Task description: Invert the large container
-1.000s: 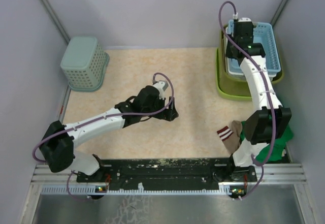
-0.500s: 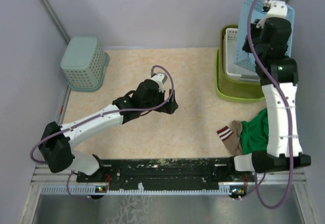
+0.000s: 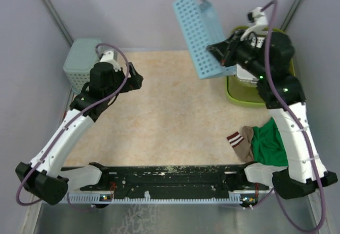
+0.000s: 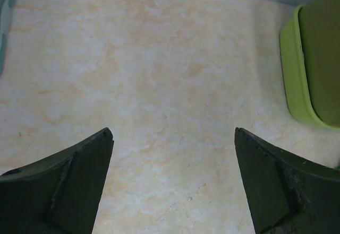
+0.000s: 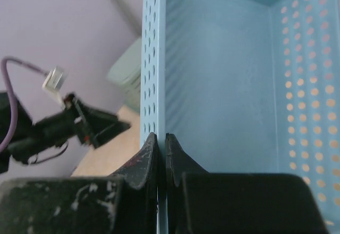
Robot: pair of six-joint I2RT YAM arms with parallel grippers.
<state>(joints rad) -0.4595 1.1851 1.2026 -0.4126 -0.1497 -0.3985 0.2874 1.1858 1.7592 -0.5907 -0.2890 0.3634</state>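
The large lime-green container (image 3: 240, 96) stands upright at the back right of the table, with a white basket (image 3: 245, 75) still inside it. It also shows at the right edge of the left wrist view (image 4: 311, 69). My right gripper (image 3: 217, 50) (image 5: 160, 136) is shut on the wall of a pale blue perforated basket (image 3: 197, 31) (image 5: 223, 85), held tilted in the air to the left of the container. My left gripper (image 3: 137, 80) (image 4: 172, 133) is open and empty above the bare table at the back left, far from the container.
A mint-green perforated basket (image 3: 82, 59) stands upside down in the back left corner, just behind my left wrist. A green cloth (image 3: 271, 144) and a striped sock (image 3: 238, 140) lie at the front right. Grey walls close in the table.
My right gripper has lifted the blue basket out of the lime-green container and swung it up and to the left. My left arm has drawn back left toward the mint basket.
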